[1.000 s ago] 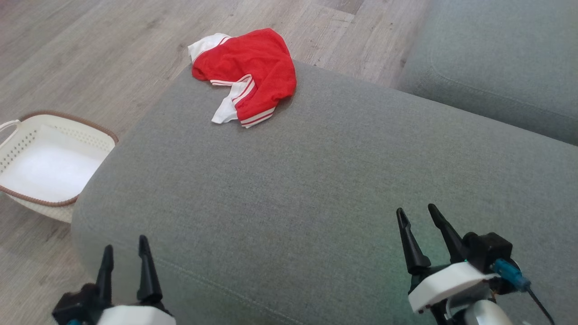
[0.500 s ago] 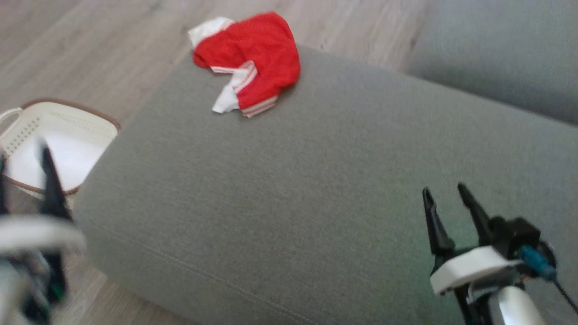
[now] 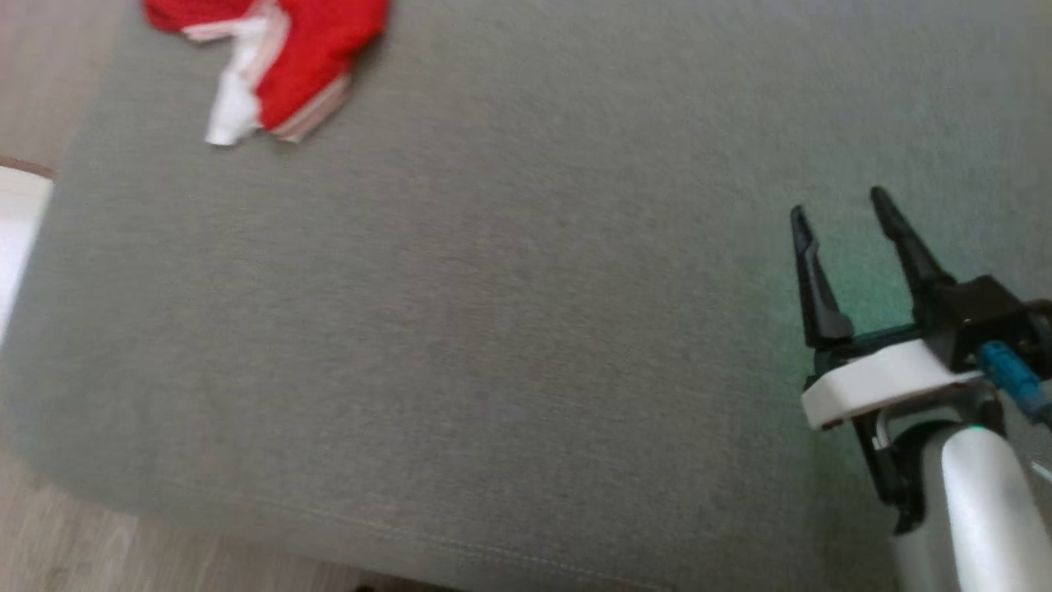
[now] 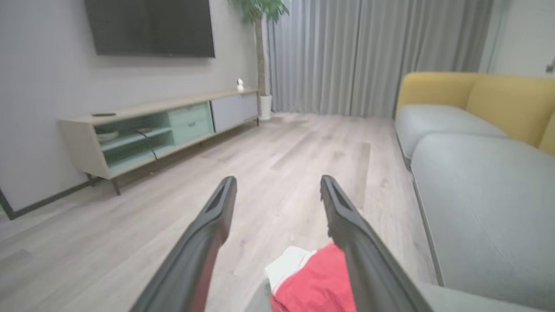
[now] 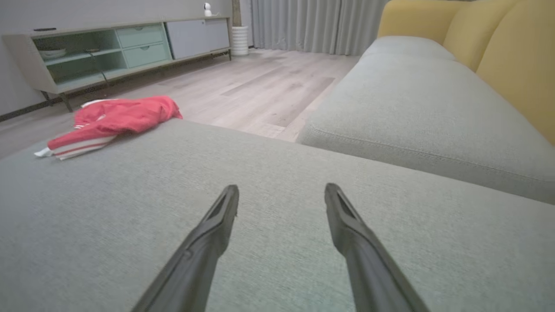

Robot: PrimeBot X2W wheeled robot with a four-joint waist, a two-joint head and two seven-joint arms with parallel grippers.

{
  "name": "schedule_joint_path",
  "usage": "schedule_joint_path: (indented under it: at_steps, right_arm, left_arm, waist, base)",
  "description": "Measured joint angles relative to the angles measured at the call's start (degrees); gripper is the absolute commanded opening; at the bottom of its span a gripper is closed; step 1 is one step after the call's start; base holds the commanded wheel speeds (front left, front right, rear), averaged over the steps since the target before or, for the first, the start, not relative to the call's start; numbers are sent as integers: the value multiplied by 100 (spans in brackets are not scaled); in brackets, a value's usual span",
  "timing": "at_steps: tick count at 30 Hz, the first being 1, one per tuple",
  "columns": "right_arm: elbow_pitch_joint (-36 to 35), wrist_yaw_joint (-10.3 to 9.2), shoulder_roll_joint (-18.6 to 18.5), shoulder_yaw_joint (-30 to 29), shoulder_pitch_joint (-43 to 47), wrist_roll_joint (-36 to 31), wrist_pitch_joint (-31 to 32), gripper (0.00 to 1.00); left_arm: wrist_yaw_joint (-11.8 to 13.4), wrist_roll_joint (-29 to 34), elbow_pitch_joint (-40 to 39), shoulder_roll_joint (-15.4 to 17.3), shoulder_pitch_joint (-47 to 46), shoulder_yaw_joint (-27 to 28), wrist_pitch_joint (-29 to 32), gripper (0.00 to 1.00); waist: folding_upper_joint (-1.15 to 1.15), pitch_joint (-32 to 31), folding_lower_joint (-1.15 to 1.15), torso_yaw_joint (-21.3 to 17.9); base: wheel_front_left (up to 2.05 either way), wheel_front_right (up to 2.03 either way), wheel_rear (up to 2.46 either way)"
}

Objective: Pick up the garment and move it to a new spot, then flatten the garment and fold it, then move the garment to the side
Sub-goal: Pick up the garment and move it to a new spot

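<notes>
**Condition found.** The garment (image 3: 271,57), red with white striped trim, lies crumpled at the 11 o'clock corner of the grey cushion (image 3: 526,345), well apart from the right gripper (image 3: 838,203). That gripper hovers over bare cushion at 4 o'clock in the head view, with its jaws spread wide and nothing between them. In its own wrist view, the left gripper (image 4: 278,180) also has its jaws wide and empty. The garment sits low at 6 o'clock there, partly behind the right-hand finger. The fingertips point over the floor (image 4: 130,234) beyond it, not down at the cloth. No contact is seen. A white basket edge (image 3: 16,214) shows at 9 o'clock in the head view.

**Step in hand (judged).** This is the approach for the first pick-up; no later step has begun.

**Recommendations.**
- Use the left gripper, as it appears the nearer.
- Tilt the fingers down until a raised red fold sits between them, then keep the jaws wide until they straddle it.
- Take the thick red bulk. The thin white trim at 7 o'clock of the heap would likely slip.
- Descend from above. A push toward 11 o'clock could slide the garment off the corner onto the floor.
- Stop just short of the cushion so its cover is not pinched.
- Lift clear before carrying toward the open middle, at 5 o'clock from the heap.
</notes>
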Motion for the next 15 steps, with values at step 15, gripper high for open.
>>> schedule_joint_path:
  at_steps: [15]
  right_arm:
    - [-923,0,-3,-318,-124,-382,376,100]
  left_arm:
    - [-1017,-339,2580,-1129,-528,-710,495,100]
  waist:
    - [0,1515,-1,-700]
  base:
    - [0,0,0]
